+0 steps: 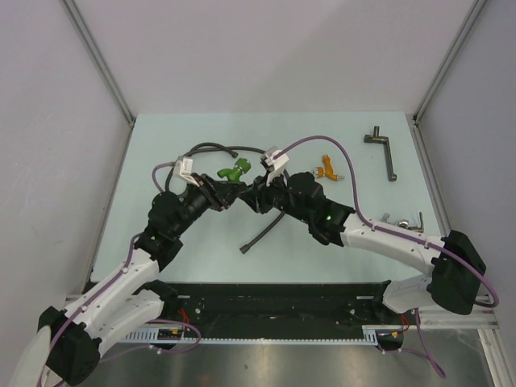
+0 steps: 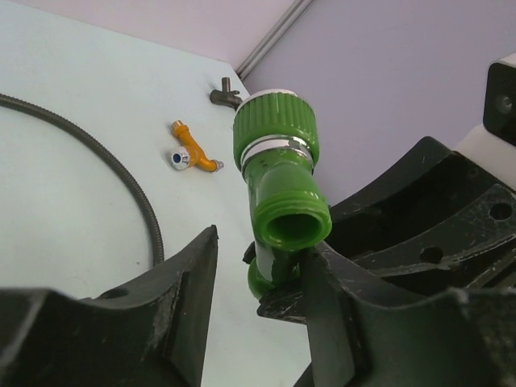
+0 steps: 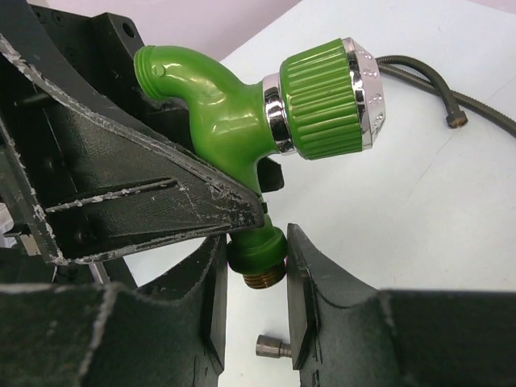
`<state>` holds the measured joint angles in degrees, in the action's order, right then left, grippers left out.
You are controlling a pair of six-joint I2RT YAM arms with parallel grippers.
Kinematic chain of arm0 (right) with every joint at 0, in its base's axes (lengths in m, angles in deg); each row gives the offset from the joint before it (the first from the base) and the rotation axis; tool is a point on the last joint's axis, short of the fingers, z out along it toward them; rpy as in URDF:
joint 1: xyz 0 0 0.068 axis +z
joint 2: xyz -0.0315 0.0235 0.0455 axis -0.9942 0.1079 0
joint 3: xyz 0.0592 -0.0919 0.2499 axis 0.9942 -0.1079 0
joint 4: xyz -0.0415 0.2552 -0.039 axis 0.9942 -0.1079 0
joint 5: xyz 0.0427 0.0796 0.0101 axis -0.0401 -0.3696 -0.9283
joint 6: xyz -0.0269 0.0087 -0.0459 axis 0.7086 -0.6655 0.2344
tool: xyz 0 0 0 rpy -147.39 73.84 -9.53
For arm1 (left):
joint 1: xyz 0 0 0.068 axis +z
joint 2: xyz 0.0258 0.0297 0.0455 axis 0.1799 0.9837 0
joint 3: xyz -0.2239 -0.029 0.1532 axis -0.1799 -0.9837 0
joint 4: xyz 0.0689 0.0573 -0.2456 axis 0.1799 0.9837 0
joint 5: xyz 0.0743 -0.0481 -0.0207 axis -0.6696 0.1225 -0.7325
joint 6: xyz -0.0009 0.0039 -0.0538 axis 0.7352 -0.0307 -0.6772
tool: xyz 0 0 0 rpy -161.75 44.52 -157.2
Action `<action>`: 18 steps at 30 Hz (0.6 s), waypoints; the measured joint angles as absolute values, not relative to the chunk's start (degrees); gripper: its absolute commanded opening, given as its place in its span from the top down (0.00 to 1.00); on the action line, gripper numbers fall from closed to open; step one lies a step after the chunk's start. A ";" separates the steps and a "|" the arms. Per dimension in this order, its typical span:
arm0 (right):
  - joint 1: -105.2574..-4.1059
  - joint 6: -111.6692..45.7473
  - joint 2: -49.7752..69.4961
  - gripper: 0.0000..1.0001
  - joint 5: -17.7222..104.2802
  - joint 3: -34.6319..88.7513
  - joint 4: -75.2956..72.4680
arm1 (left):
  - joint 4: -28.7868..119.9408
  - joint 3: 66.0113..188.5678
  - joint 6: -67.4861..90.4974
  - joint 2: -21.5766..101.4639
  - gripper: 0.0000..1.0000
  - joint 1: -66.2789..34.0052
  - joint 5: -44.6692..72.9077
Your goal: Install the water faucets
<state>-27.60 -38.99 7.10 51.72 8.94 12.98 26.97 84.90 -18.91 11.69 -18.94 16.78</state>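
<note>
I have the green faucet (image 3: 242, 137) up off the table (image 2: 64, 242), between the 2 arms at the middle of the workspace. The right gripper (image 3: 256, 250) is clamped narrow on its lower stem, just above the brass thread, so that hand carries the weight. The left gripper (image 2: 262, 250) stands about half wide around the other end. 1 finger (image 2: 343, 306) touches the green body, while the other finger (image 2: 181, 282) is clear of it, with table showing in the gap. I read this as a handover not yet made.

What worries me from here:

1. With contact on 1 side only, closing the left gripper could push the faucet sideways and twist it in the right gripper's hold, which sits on a short round stem.
2. If I open the right gripper before both left fingers bear, the faucet drops and may roll, since the body is rounded and smooth plastic.
3. The 2 sets of fingers are crowded together, and from the right wrist view a left finger lies against the faucet's neck. A small move by either arm could knock finger on finger.

The orange faucet (image 2: 193, 153) lies flat on the table, well apart. The black hose (image 3: 411, 75) lies there too, with nothing fitted.
</note>
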 measured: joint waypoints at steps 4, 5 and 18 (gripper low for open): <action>-27.41 -39.18 7.39 1.00 51.76 8.42 13.25 | 25.99 84.90 -19.00 13.11 0.50 -19.59 16.47; -27.25 -39.18 7.56 1.00 51.74 8.42 13.29 | 25.79 84.90 -19.02 13.42 0.50 -19.64 16.38; -25.48 -39.01 8.90 0.71 51.65 7.85 15.54 | 24.79 84.70 -20.86 13.62 1.00 -20.55 14.39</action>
<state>-25.48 -39.01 8.90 51.65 7.85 15.54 24.79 84.70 -20.86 13.62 -20.55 14.39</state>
